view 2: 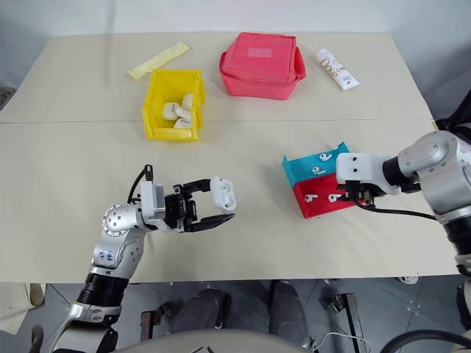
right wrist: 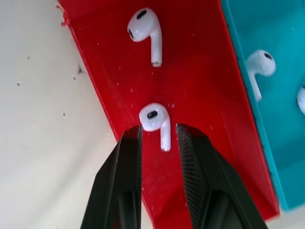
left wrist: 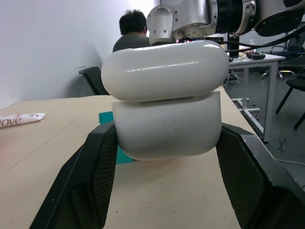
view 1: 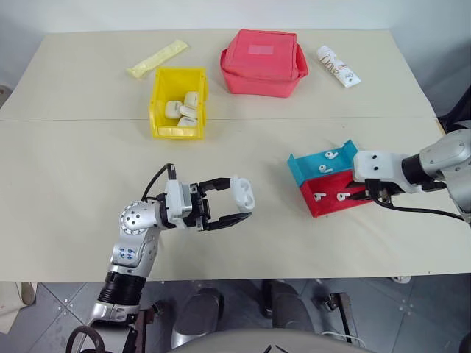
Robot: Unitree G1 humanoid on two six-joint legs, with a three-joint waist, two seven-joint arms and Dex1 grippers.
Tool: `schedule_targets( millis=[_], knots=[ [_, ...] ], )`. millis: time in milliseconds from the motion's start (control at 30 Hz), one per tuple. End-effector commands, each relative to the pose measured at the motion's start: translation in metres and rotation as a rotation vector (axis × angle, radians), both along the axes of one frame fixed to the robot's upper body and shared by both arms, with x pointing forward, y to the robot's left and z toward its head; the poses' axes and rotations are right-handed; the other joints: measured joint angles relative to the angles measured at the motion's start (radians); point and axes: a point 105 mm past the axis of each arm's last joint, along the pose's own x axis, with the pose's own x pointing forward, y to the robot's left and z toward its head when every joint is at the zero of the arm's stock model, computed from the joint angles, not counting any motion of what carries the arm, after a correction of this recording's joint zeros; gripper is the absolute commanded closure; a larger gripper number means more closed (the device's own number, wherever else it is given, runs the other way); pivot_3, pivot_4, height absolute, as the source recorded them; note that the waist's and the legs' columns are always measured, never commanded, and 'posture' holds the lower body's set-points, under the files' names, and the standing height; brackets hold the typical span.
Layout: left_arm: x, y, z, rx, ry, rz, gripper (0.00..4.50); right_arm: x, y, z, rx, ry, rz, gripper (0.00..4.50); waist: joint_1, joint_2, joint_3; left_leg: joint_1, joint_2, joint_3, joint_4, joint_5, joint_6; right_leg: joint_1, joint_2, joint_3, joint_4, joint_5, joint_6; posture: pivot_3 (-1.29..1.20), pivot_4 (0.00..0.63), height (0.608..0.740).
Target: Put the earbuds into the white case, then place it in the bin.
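At right of frame, the right hand (right wrist: 158, 131), fingers narrowly parted and empty, straddles an earbud (right wrist: 156, 119) in the red tray (right wrist: 200, 95), while the left hand (view 1: 237, 207) clamps the white case (view 1: 242, 191).

1. Even, bright overhead light on the pale beige surface (view 1: 88, 220); shadows soft and short.
2. Glossy white rounded plastic case (left wrist: 167, 109) carries a broad sheen along its lid in the left wrist view; the room behind it is slightly soft.
3. Shallow red plastic tray (right wrist: 200, 71) looks saturated and sharp; black fingers (right wrist: 119, 191) blur at the frame edge.
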Motion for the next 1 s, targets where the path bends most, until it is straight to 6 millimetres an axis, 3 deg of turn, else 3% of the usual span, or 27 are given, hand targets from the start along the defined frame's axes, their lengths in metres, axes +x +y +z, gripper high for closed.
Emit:
schedule_targets(
  millis=[33,1000],
  knots=[
    [-0.007,0.000,0.009,-0.019,-0.035,0.007,1.76,0.002,0.005,0.006,-0.013,-0.004,0.050,3.34,-0.002,0.000,0.000,0.000,0.000,0.000,0.000,0.000,0.000,0.000,0.000,0.000,0.000,0.000,0.000,0.00,0.150,0.740],
    [-0.012,0.005,0.009,-0.012,-0.033,0.052,1.76,0.009,0.005,-0.009,-0.062,0.015,0.099,3.34,-0.001,0.000,0.000,0.001,0.001,0.003,0.000,-0.001,0.000,-0.001,0.001,0.003,0.000,0.000,0.000,0.00,0.150,0.740]
  ],
)
